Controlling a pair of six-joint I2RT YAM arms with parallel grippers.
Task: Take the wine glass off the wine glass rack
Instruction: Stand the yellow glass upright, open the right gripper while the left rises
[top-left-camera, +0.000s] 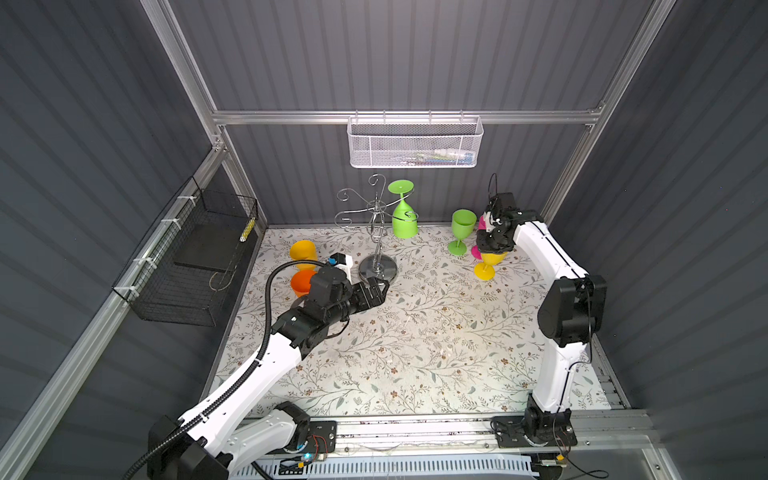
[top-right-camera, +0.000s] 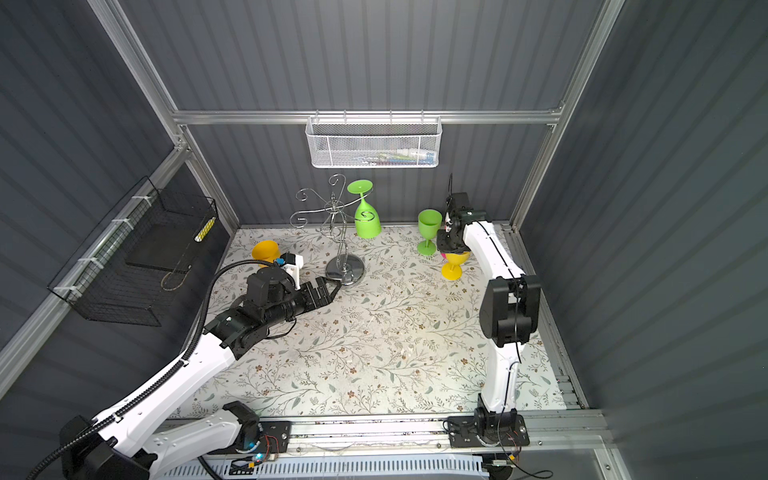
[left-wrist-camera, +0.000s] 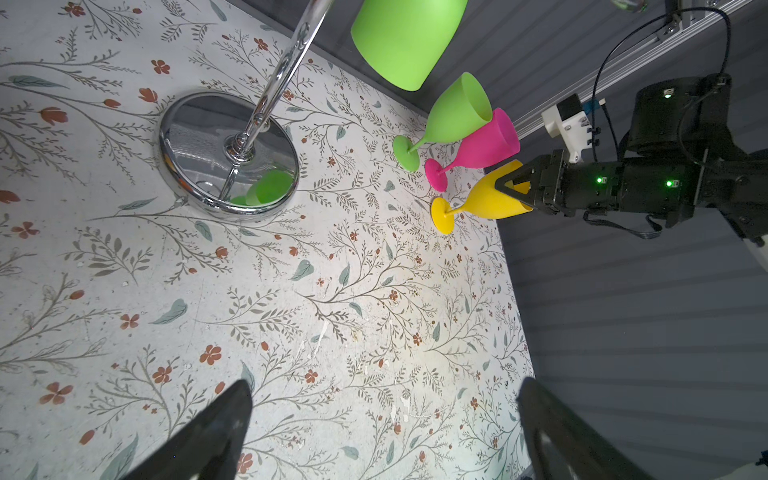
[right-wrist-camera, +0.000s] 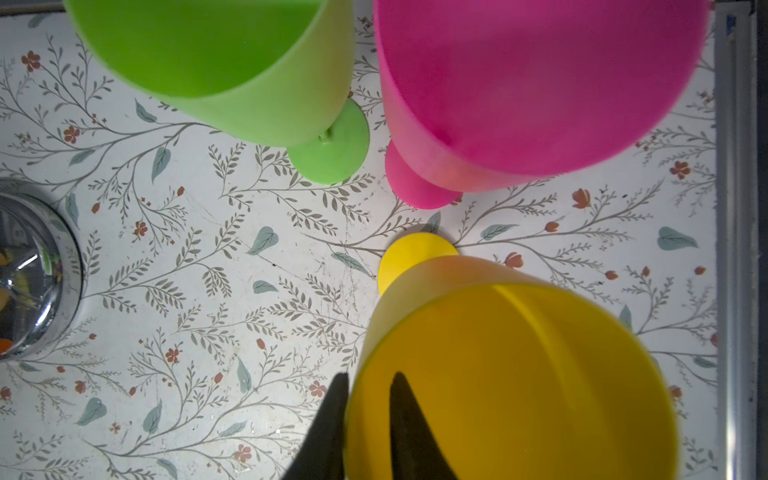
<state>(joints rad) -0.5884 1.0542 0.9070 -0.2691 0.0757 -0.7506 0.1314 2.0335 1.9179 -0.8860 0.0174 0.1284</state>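
Bright overhead light, soft close-range blur

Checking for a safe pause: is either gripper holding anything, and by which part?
Left gripper holds nothing. Right gripper straddles the yellow glass at its rim, jaws slightly parted: apparently not gripped.

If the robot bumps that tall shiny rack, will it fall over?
Probably not from a light bump: the wine glass rack stands on a wide, solid-looking disc base. A harder push up high might tip it, since its stem is tall and thin. The one green glass hanging on one side may swing.
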